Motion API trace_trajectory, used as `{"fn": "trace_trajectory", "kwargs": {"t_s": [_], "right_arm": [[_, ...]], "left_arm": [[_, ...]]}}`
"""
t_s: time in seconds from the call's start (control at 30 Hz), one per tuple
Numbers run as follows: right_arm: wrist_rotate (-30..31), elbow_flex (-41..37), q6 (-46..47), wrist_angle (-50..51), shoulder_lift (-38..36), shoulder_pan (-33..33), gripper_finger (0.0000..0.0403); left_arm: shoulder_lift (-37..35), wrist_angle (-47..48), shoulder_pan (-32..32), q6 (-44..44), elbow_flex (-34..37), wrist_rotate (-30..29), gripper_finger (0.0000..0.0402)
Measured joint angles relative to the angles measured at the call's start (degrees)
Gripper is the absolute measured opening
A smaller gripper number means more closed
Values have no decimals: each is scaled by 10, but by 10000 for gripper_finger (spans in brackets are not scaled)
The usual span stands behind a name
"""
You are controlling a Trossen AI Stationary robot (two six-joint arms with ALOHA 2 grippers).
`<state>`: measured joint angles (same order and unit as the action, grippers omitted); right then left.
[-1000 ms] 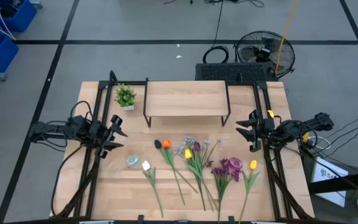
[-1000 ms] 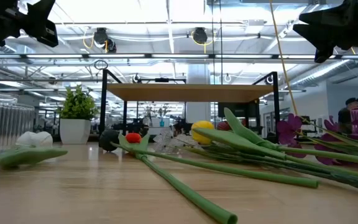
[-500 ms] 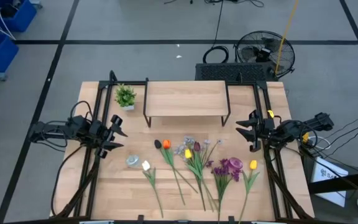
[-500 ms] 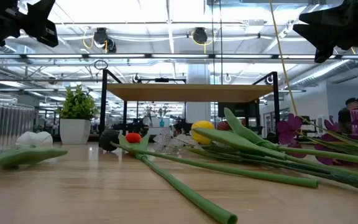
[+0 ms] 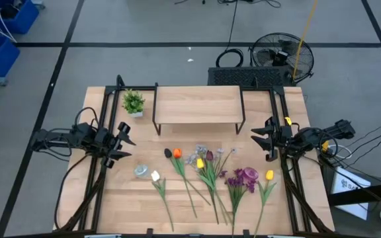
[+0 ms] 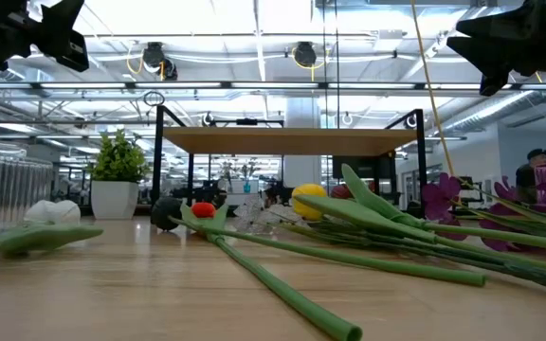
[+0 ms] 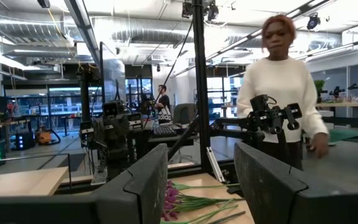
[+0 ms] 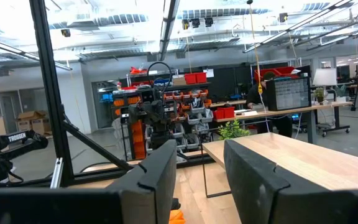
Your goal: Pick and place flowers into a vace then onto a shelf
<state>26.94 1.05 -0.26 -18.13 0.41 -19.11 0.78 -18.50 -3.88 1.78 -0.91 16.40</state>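
Several flowers lie flat on the near half of the table, stems pointing to the near edge: a white tulip, an orange tulip, yellow tulips, purple blooms and lilac sprays. A clear glass vase stands upright left of them. The shelf stands on its black legs at the far middle. My left gripper hovers open at the table's left side, my right gripper open at the right side. Both are raised, with nothing between the fingers.
A small potted plant stands left of the shelf. Black frame posts run along both table sides. In the left wrist view a person stands beyond the table's right side. Bare tabletop lies near the front left.
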Motion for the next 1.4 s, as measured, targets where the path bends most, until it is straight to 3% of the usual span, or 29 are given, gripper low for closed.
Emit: {"fn": "trace_trajectory", "kwargs": {"t_s": [0.73, 0.83, 1.1, 1.2, 1.27, 1.4], "right_arm": [[0, 0, 7, -10, 0, 0, 130], [0, 0, 41, -42, 1, 0, 130], [1, -1, 260, -198, 1, 0, 130], [0, -1, 266, -251, 1, 0, 130], [3, -1, 264, -272, 1, 0, 130], [49, 0, 296, -287, 1, 0, 130]], "left_arm": [[0, 0, 0, 0, 0, 0, 191], [0, 0, 0, 0, 0, 0, 191], [0, -1, 0, -1, 0, -2, 191], [0, -18, 0, -3, 0, -51, 191], [0, -38, 0, 34, 0, -81, 191], [0, -96, 0, 213, 0, -113, 191]]}}
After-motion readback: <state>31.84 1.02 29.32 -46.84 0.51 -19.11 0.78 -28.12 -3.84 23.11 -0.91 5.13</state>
